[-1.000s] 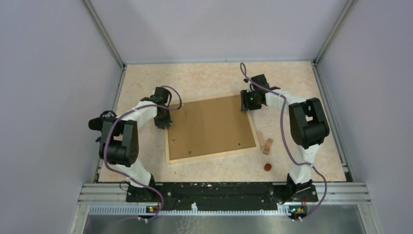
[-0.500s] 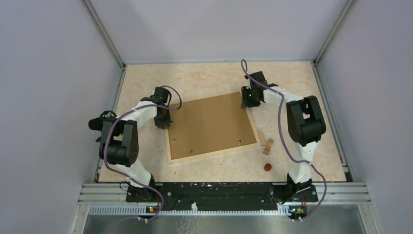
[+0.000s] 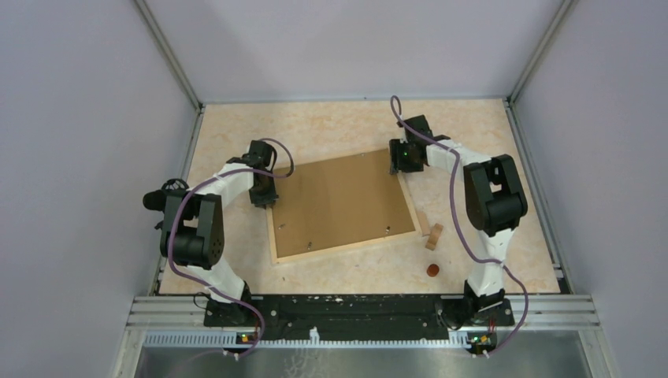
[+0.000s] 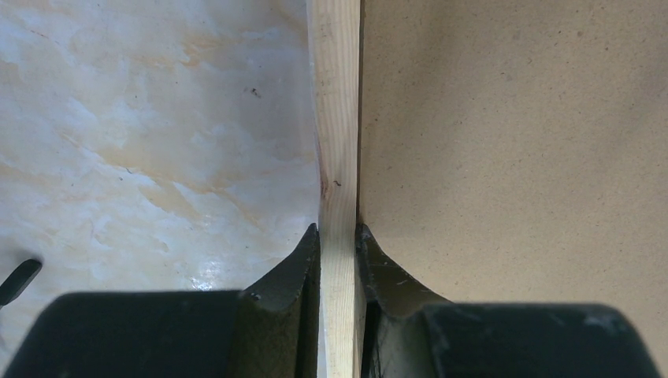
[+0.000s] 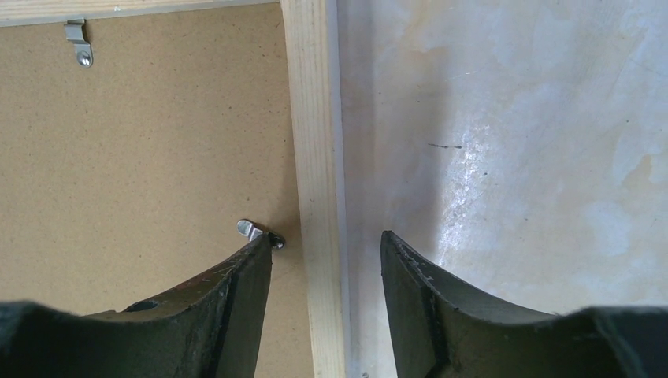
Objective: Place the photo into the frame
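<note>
Surface: pale marbled bench [image 3: 346,126].
Thin pale wooden frame [image 4: 337,118]: light, stiff; hold by slats.
Brown-backed photo [image 4: 512,157]: inside, board side up.
Left tool [image 4: 339,240]: pinching slat.
Right tool [image 5: 324,248]: jaws apart, straddling slat.

White-and-black arms [image 3: 234,176] (purple cables [image 3: 392,106])

Nothing readable is showing in any view: no text, label, brand, number or sign. The plain brown board back of the photo [image 3: 340,205] and the thin pale wooden frame [image 4: 337,157] are carrying no print. Any marking on the black and white robot arms [image 3: 492,197] is probably lying too small to make out.
</note>
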You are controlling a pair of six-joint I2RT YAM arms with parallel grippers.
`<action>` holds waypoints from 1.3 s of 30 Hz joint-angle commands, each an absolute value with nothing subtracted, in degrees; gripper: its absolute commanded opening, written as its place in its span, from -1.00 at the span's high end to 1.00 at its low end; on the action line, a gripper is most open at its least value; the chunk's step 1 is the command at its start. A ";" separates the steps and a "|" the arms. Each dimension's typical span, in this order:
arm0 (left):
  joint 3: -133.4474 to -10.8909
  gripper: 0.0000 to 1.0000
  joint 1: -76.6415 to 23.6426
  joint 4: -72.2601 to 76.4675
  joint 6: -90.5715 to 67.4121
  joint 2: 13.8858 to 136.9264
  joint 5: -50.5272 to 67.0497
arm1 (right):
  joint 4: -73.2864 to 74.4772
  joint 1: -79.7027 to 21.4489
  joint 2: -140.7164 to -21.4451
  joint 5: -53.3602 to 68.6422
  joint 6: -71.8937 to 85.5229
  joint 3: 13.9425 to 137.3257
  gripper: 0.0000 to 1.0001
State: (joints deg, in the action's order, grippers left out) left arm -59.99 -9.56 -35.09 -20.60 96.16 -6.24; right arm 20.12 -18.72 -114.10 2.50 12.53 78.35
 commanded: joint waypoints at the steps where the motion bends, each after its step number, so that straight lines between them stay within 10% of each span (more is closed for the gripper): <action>1: -59.59 0.81 -9.49 -34.36 -20.52 97.08 -4.44 | 16.92 -19.38 -116.64 2.68 10.01 76.81 -0.07; 39: -59.76 0.83 -9.54 -34.45 -20.30 97.41 -4.91 | 15.73 -17.39 -108.07 8.84 7.73 69.18 -0.38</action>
State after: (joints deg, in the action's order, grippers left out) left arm -59.99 -9.54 -35.09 -20.58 96.16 -6.20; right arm 13.72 -17.87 -110.48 7.25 6.02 71.48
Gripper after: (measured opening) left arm 0.221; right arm 0.687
